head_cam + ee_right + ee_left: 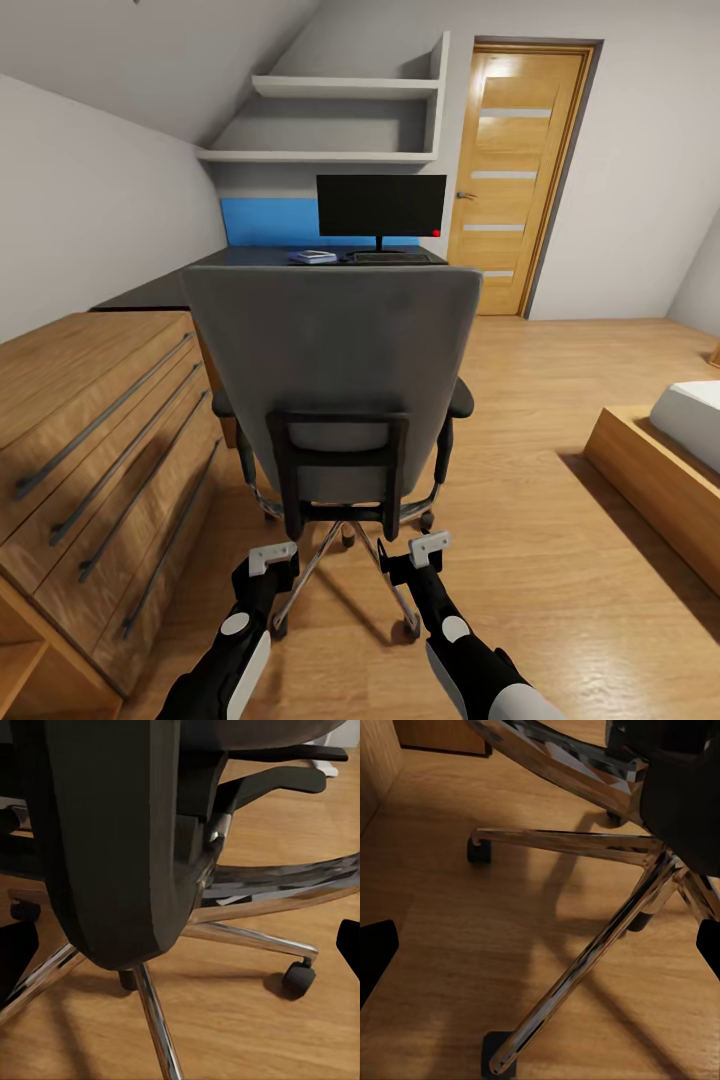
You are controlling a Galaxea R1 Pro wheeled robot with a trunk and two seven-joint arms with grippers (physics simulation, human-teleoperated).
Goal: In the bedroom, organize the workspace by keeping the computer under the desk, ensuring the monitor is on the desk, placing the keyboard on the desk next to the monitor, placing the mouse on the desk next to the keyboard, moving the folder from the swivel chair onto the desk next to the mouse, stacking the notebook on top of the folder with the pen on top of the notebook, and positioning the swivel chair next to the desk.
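Note:
The grey swivel chair (335, 370) stands right in front of me with its backrest toward me, hiding its seat and anything on it. Behind it is the dark desk (230, 262) with the black monitor (381, 205), a dark keyboard (390, 257) at its foot and a small pale item (313, 257) to the left. My left gripper (272, 558) and right gripper (430, 548) hang low behind the chair, both open and empty. The left wrist view shows the chrome chair base (585, 945); the right wrist view shows the backrest support (120, 840) close up.
A wooden dresser (90, 450) with long handles runs along the left, close to the chair. A low wooden bed frame (650, 470) sits at the right. A closed wooden door (520, 170) and wall shelves (340, 155) stand behind the desk. Open wood floor lies to the right.

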